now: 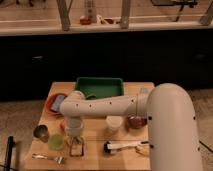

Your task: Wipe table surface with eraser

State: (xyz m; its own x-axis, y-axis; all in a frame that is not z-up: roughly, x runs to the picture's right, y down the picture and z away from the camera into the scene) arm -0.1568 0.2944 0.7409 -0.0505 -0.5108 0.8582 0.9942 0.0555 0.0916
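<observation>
The light tan wooden table surface (95,150) fills the lower middle of the camera view. The eraser (76,149), a small block with dark edges and a pale middle, is held in my gripper over the table's front left, beside a green cup (56,143). My white arm reaches in from the right and bends down at the left. My gripper (75,138) points down at a slant, closed on the eraser.
A green tray (99,88) sits at the back. A red bowl (55,103) is at the left and a metal cup (41,132) at the front left. A fork (47,158) lies at the front edge. A white cup (114,123), a dark bowl (136,122) and a white-handled brush (125,146) are to the right.
</observation>
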